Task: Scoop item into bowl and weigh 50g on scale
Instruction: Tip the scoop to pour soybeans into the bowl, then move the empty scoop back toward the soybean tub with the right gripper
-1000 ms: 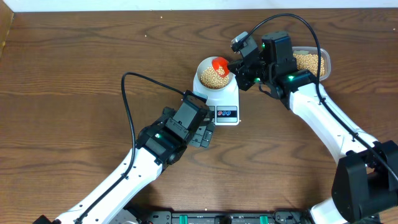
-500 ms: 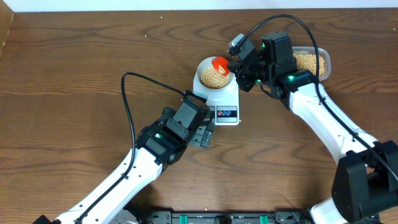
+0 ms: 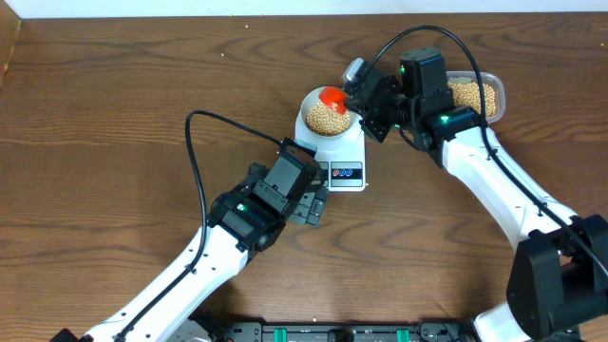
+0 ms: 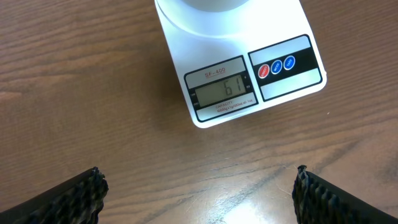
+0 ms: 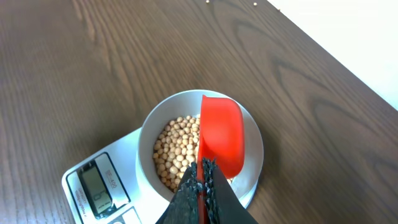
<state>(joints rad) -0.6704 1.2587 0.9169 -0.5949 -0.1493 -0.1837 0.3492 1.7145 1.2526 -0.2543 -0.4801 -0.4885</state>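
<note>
The pale bowl [image 3: 308,99] stands on the white scale [image 3: 348,152] and holds a heap of tan beans [image 3: 326,118]. My right gripper [image 3: 361,92] is shut on the handle of a red scoop [image 3: 332,95], whose cup hangs over the bowl's far side. The right wrist view shows the scoop [image 5: 222,137] above the beans [image 5: 174,149], turned on its side, with the gripper [image 5: 203,171] clamped on its handle. My left gripper [image 4: 198,199] is open over bare table just in front of the scale [image 4: 180,37], whose display [image 4: 222,92] reads 61.
A clear plastic tub [image 3: 494,87] with more beans [image 3: 470,95] sits behind the right arm at the table's far right. A black cable [image 3: 195,157] loops over the table left of the left arm. The scale's three round buttons [image 4: 277,66] face the left gripper.
The right gripper has shifted slightly left and turned, carrying the red scoop a little further over the bowl. The left arm has not moved.
</note>
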